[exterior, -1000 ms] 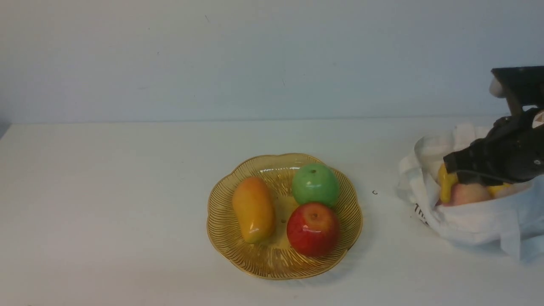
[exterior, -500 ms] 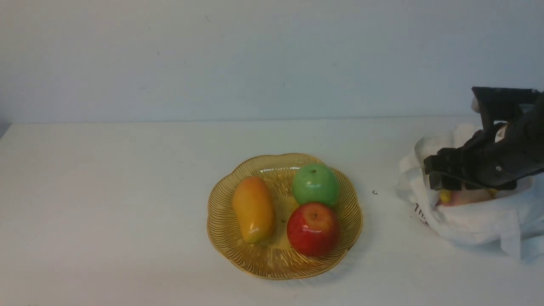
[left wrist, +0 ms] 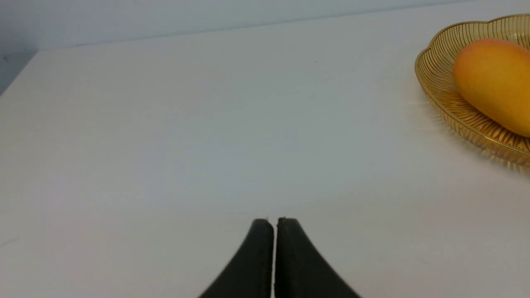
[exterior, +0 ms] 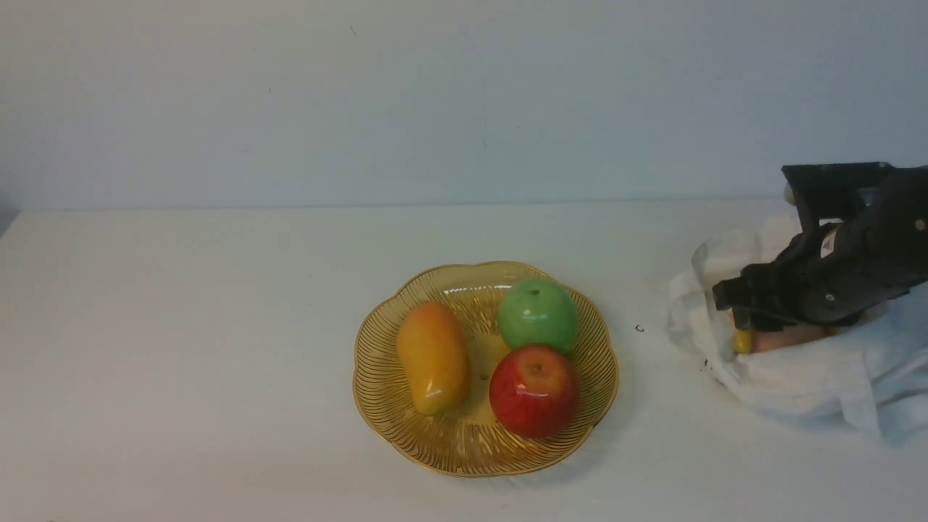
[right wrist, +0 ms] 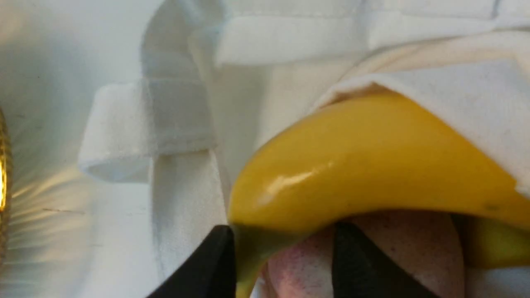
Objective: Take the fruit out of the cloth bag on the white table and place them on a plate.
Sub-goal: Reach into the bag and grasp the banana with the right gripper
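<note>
The amber plate (exterior: pixel 377 341) sits mid-table holding an orange mango (exterior: pixel 432 357), a green apple (exterior: pixel 538 315) and a red apple (exterior: pixel 534 390). The white cloth bag (exterior: pixel 797 373) lies at the far right of the white table (exterior: pixel 181 326). My right gripper (exterior: pixel 728 308) reaches into its mouth. In the right wrist view its jaws (right wrist: pixel 283 231) stand open around the narrow end of the yellow banana (right wrist: pixel 364 165), one finger touching it, with the pink peach (right wrist: pixel 397 248) underneath. Only the banana's tip (exterior: pixel 743 341) shows from the front. My left gripper (left wrist: pixel 275 220) hovers shut and empty over bare table.
A tiny dark speck (exterior: pixel 639 328) lies between plate and bag. The bag's strap handles (right wrist: pixel 145 124) fold out toward the plate. The plate's rim (left wrist: pixel 439 82) and the mango (left wrist: pixel 492 78) show at the edge of the left wrist view.
My right gripper has moved left and down into the bag's mouth. The bag's edge shifted left, its lettering is now almost hidden, and most of the banana dropped from the front view.
</note>
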{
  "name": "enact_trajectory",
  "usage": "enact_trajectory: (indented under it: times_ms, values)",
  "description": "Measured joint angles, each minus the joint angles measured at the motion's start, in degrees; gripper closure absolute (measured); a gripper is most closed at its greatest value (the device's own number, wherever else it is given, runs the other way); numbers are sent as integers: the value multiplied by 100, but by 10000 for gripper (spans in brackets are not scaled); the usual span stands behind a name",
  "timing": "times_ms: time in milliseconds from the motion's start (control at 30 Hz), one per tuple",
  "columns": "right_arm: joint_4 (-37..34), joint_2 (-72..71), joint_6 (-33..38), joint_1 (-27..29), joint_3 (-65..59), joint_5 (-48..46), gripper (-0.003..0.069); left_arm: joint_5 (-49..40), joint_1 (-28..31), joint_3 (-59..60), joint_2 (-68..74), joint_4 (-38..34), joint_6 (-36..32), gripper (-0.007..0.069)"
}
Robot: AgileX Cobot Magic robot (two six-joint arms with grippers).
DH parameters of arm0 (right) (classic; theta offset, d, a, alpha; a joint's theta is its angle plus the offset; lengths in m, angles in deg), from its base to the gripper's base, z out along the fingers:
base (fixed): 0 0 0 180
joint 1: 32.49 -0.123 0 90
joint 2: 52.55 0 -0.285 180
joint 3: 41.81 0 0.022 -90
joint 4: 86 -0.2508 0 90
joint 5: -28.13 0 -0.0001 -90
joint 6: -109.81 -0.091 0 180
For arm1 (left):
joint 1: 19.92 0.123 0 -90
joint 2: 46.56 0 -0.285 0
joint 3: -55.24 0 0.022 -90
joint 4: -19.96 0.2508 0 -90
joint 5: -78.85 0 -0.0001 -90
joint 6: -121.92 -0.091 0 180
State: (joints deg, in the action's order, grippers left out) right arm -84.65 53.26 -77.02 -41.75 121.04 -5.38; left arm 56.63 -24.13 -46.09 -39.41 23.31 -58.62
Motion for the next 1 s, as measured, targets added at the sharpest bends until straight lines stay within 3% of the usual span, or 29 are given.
enact_trajectory:
  times_ms: [167, 267, 400, 633, 767, 1000]
  values:
    - [13, -6, -5, 0, 4, -137, 608, 0, 0, 0, 0, 0, 0, 632]
    - [8, -120, 1, 0, 4, -330, 659, 0, 0, 0, 0, 0, 0, 632]
    - [-233, -483, 62, 0, 4, -520, 671, 0, 0, 0, 0, 0, 0, 632]
    - [-961, -467, 87, 0, 4, -600, 657, 0, 0, 0, 0, 0, -6, 632]
    - [-1023, -288, 101, 0, 4, -525, 600, 0, 0, 0, 0, 0, -6, 632]
    - [-848, -192, -128, 0, 4, -325, 370, 0, 0, 0, 0, 0, -6, 632]
